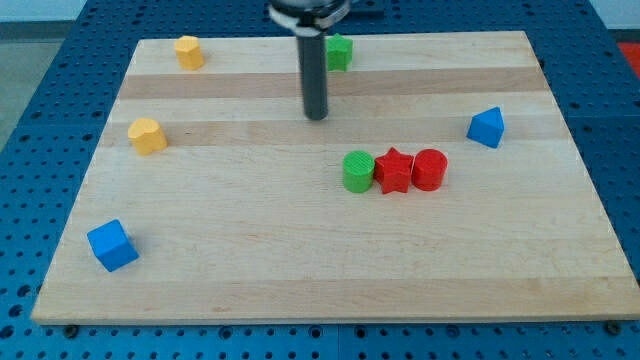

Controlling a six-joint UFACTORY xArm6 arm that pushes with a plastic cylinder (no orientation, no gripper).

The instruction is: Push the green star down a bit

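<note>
Near the view's top edge, the green star [340, 51] sits partly hidden behind my tip's [317, 116] rod; no jaws.

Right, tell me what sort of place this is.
Probably a robotics lab bench: a wooden board lies on a blue perforated table, small coloured blocks such as the green star are scattered about, and my tip stands among them.

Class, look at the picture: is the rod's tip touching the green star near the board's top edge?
Apart. The camera view shows my tip resting on bare wood, below and left of the green star, with a clear strip of board between them.
</note>
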